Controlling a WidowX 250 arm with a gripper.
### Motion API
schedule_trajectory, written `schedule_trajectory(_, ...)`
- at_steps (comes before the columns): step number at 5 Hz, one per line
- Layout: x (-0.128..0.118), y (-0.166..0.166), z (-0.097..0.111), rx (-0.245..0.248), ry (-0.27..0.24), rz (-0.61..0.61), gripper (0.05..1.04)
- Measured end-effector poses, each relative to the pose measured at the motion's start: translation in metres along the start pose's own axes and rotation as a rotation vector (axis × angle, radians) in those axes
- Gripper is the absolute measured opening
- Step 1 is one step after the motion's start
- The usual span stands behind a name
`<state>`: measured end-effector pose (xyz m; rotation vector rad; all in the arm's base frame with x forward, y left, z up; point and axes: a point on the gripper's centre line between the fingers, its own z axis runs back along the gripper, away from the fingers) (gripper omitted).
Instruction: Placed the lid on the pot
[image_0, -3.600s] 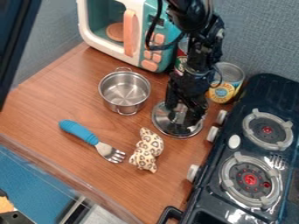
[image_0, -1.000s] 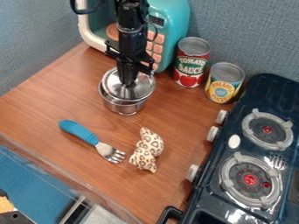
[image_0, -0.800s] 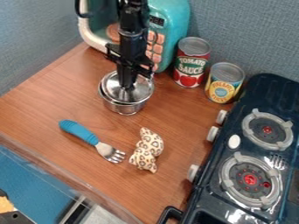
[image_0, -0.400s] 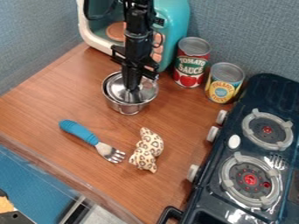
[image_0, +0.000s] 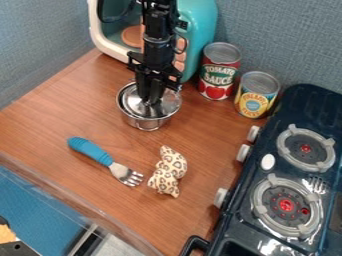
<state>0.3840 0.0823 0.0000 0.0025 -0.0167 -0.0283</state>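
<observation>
Hanging with gripper (image_0: 153, 99) at off-center lid (image_0: 159, 110) atop pot (image_0: 148, 124). Cannot tell opening or hold; could dislodge lid by snagging.

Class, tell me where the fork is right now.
In the camera view, the fork lies on the wooden counter, left of the spotted toy and below the pot, tines toward the toy.

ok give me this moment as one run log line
gripper at lid | lid on pot, slightly off-centre | fork and spotted toy on counter
</observation>
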Motion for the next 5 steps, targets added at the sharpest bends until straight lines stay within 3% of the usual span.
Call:
schedule_trajectory(1, -0.005, 0.000, -0.001, -0.006, -0.011, 0.008, 0.798)
schedule_trajectory(2, -0.013, 0.003, -0.001, -0.008, -0.002, 0.017, 1.006)
schedule_trajectory(4, -0.018, 0.002, 0.032, -0.019, -0.076, 0.011, 0.999)
schedule_trajectory(5, -0.019, 0.004, 0.058, -0.049, -0.125, 0.003, 0.999)
